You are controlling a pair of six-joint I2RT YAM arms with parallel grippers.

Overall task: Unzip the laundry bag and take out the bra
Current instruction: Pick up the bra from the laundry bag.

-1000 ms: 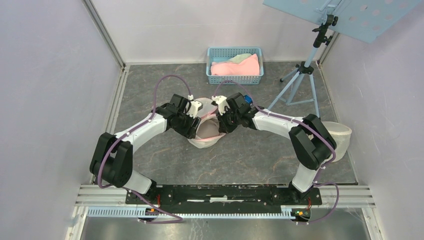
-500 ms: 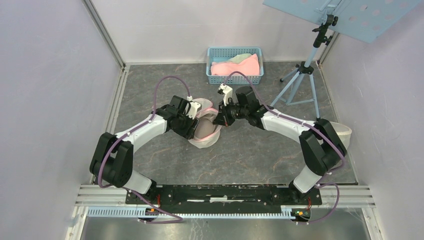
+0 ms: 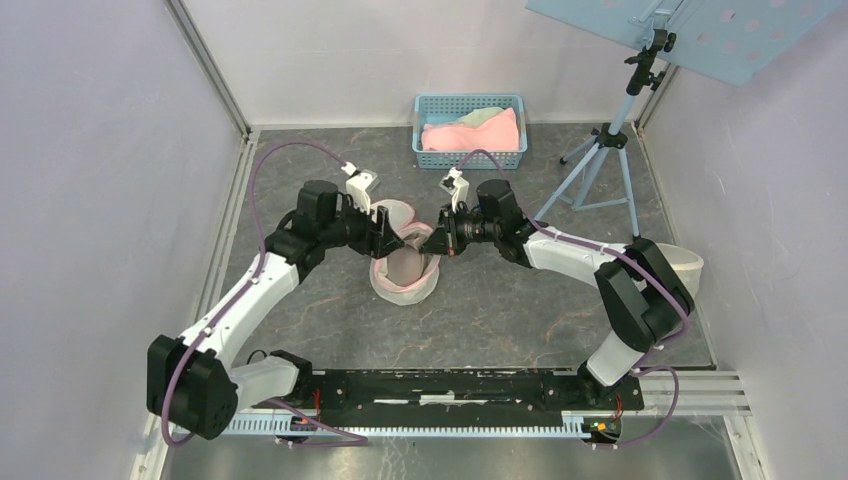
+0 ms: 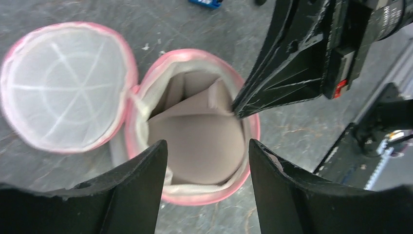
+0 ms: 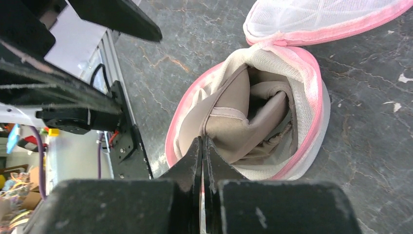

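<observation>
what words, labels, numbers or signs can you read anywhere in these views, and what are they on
No readable text in any view.
The small red patch on the black body of the right gripper: too blurred to read, if it carries print at all.
No print shows on the round pink-rimmed mesh laundry bag, the beige bra or the blue plastic basket.

The laundry bag (image 5: 317,105) is white mesh with pink trim; the bra (image 4: 195,146) plain beige; the surface (image 3: 500,310) dark grey, pale-veined; the far basket (image 3: 470,158) light blue.
</observation>
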